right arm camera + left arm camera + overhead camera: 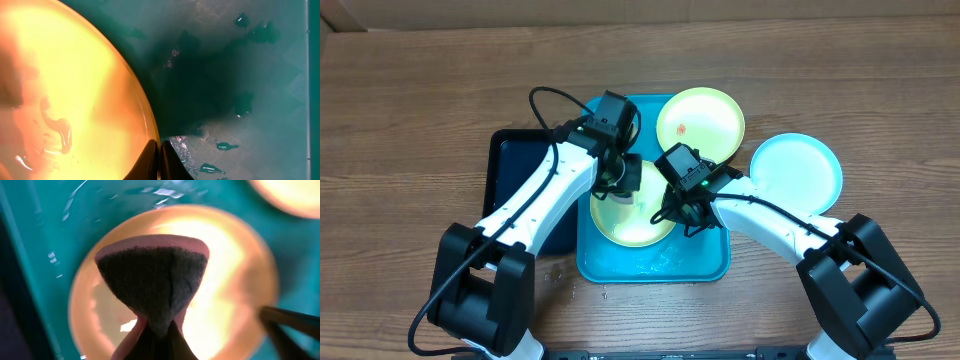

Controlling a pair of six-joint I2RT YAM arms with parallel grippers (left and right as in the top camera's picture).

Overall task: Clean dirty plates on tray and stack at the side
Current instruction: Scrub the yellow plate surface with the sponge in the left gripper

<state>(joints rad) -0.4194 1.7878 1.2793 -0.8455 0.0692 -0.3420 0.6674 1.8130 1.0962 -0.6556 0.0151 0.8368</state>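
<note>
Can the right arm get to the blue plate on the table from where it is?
Probably yes: the blue plate lies bare beside the right arm, with nothing between them.

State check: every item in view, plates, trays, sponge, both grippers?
near plate: on tray, wet streaks
far plate: on tray's far right corner, red smear
blue plate: on table, right of tray, no smear visible
tray: wet, droplets
black tray: left of tray, partly under left arm
sponge: pinched, over near plate
left gripper: shut on sponge
right gripper: shut, tips at near plate's rim
</note>
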